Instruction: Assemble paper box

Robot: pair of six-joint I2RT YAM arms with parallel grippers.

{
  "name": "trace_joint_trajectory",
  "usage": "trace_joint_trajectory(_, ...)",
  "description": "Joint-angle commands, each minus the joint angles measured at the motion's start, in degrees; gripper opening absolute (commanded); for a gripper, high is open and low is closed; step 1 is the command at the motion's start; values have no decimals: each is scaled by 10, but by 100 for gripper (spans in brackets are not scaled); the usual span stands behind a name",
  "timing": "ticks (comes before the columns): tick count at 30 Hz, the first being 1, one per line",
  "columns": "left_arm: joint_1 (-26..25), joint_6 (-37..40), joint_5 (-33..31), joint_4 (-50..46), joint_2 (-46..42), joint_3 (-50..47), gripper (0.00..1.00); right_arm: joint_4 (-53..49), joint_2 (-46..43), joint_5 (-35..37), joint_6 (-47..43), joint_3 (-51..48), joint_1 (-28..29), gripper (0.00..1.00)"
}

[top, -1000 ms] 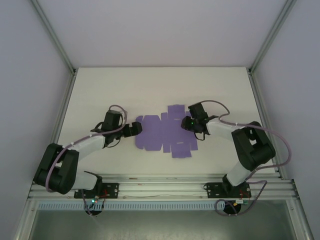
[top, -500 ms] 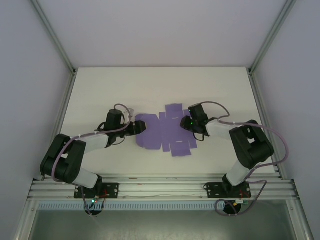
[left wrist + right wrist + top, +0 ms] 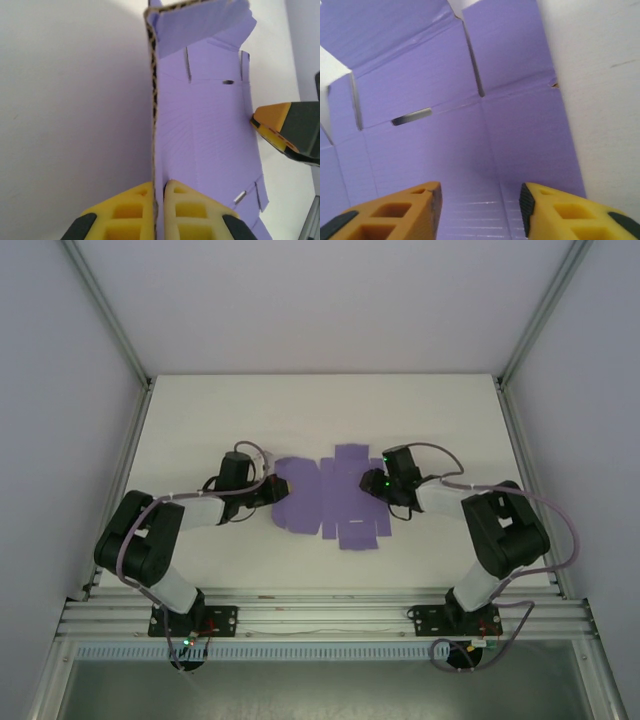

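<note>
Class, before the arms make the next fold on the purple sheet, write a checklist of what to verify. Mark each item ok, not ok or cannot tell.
1. Left jaws shut on the edge of the paper box: ok.
2. Gripped edge lifted off the table: ok.
3. Right jaws open over the paper box: ok.
4. Right jaws pressing the paper box down: cannot tell.
5. Left and right jaws apart from each other: ok.

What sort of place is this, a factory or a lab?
Probably a lab test cell: a white table boxed in by plain panels and aluminium rails, with a left arm and right arm bolted at its edge, handling one purple paper sheet.
</note>
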Motion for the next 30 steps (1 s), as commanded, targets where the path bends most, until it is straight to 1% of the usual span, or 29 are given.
trace_joint_trajectory(1,-4,2,7,35,-22,18,0,-25,-64,-18,-16,5,-41,58)
trace_joint_trajectory(4,-4,-20,46,53,-40,35,0,-45,-123,-77,-51,8,-83,83)
trace_joint_trajectory(5,-2,-23,57,54,-50,43,0,-64,-141,-86,-58,15,-98,87)
trace_joint_trajectory(7,-1,-29,82,62,-68,56,0,-82,-179,-110,-77,18,-127,90)
trace_joint_trajectory(10,1,-32,111,62,-103,71,0,-76,-230,-163,-96,7,-162,92)
trace_joint_trajectory(11,2,-30,118,61,-115,76,0,-76,-242,-175,-103,3,-168,98)
trace_joint_trajectory(13,3,-20,136,54,-141,87,0,-71,-261,-187,-125,-8,-171,100)
trace_joint_trajectory(15,2,-15,148,45,-163,99,0,-60,-271,-200,-138,-16,-176,97)
trace_joint_trajectory(18,3,-16,170,47,-197,108,0,-27,-291,-256,-130,-23,-188,93)
trace_joint_trajectory(20,3,-20,179,59,-225,104,0,-25,-295,-292,-124,-16,-196,90)
trace_joint_trajectory(22,4,-18,171,54,-253,99,0,-15,-296,-336,-113,-10,-205,84)
trace_joint_trajectory(24,4,-5,148,30,-277,98,0,6,-299,-370,-105,-11,-208,75)
trace_joint_trajectory(28,3,9,113,10,-310,90,0,45,-308,-432,-83,-19,-209,58)
trace_joint_trajectory(30,4,10,102,-1,-317,91,0,78,-311,-456,-59,-29,-209,54)
